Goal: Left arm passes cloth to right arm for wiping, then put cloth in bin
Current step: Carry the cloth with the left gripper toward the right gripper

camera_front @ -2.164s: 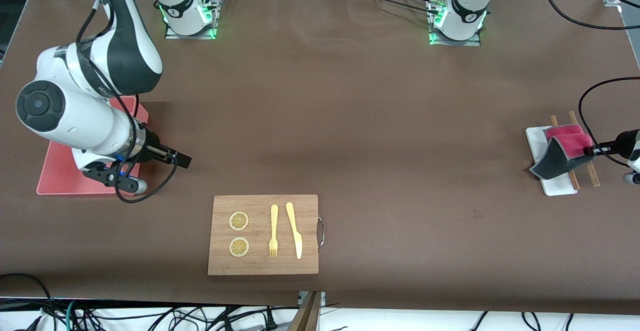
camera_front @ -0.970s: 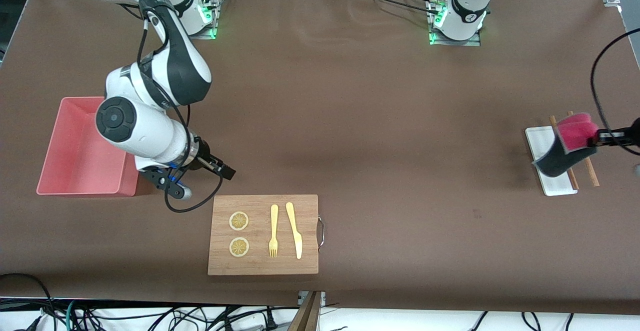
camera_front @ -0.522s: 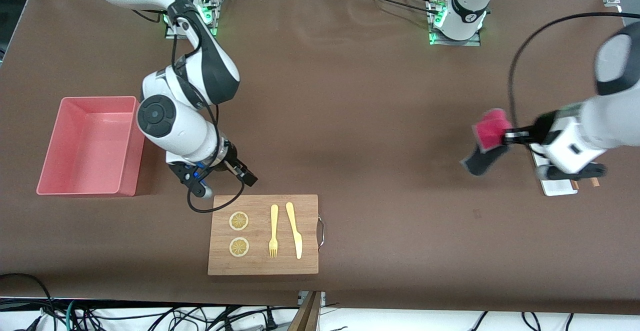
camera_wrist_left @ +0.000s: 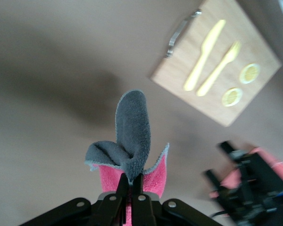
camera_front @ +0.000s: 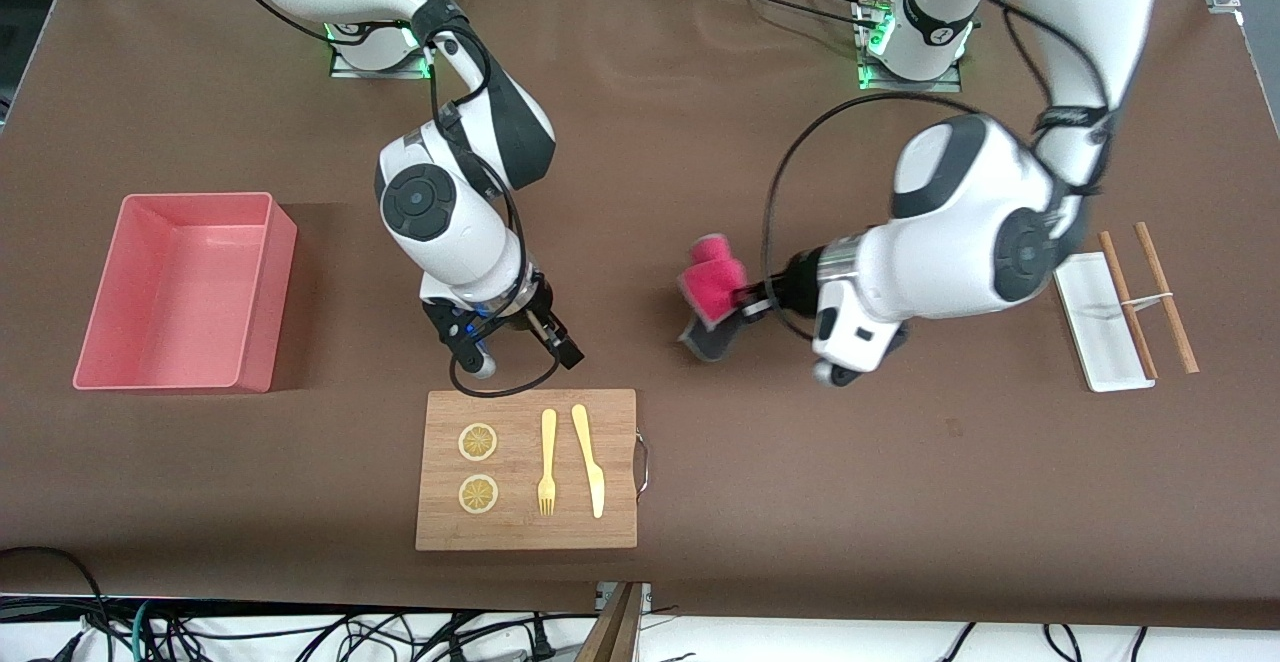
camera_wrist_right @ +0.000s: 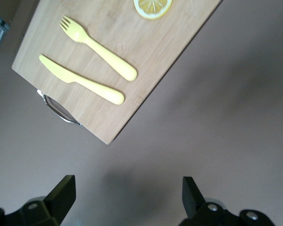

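Observation:
My left gripper (camera_front: pixel 742 294) is shut on the cloth (camera_front: pixel 712 277) and holds it in the air over the middle of the table, pink face up and grey part hanging down. In the left wrist view the cloth (camera_wrist_left: pixel 132 127) sticks out from the closed fingertips of the left gripper (camera_wrist_left: pixel 130 181). My right gripper (camera_front: pixel 558 340) is open and empty, high over the table just beside the cutting board's back edge, a short gap from the cloth. In the right wrist view the right gripper (camera_wrist_right: pixel 127 195) has wide-spread fingers over bare table. The pink bin (camera_front: pixel 283 282) stands empty at the right arm's end.
A wooden cutting board (camera_front: pixel 530 532) with a yellow fork (camera_front: pixel 547 462), a knife (camera_front: pixel 590 460) and two lemon slices lies near the front camera. A white tray (camera_front: pixel 1095 322) and two chopsticks (camera_front: pixel 1150 292) lie at the left arm's end.
The left arm lifted the cloth off the white tray and carried it toward the table's middle. The right arm swung from over the bin to beside the cutting board.

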